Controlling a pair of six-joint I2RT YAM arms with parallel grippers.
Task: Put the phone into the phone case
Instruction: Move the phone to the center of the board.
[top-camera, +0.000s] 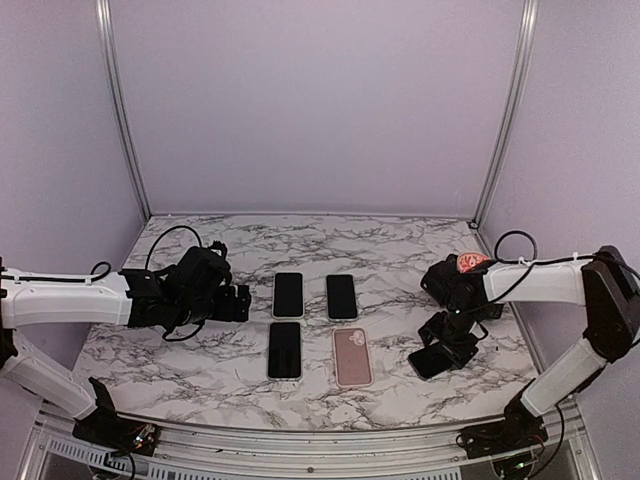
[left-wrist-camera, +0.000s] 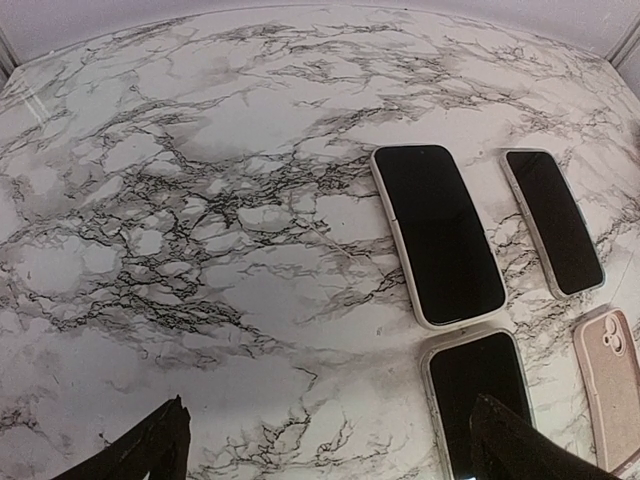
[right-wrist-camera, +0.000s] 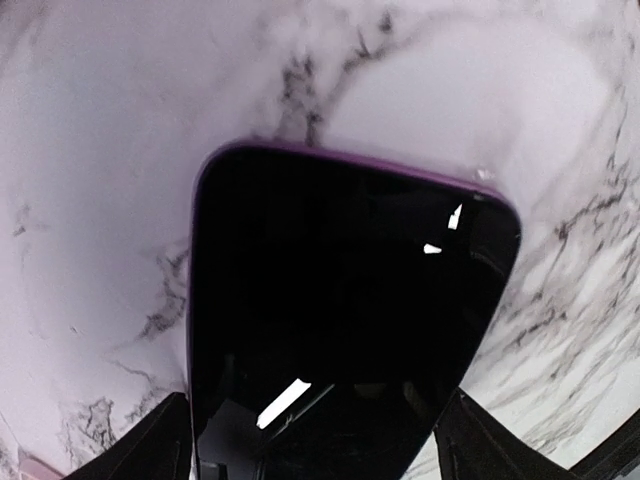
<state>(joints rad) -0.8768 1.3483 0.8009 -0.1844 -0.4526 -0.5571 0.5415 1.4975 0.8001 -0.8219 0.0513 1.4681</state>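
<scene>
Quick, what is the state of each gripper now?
Left gripper: open, holding nothing.
Right gripper: closing on the purple-edged phone.

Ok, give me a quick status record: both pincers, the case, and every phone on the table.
left pincer: open, empty, left of the phone rows
right pincer: closing on purple-edged phone, right of the case
pink case: flat on table, near row, nothing touching it
far-left phone: screen up
far-right phone: screen up
near-left phone: screen up, beside the case
task status: phone not yet in case
</scene>
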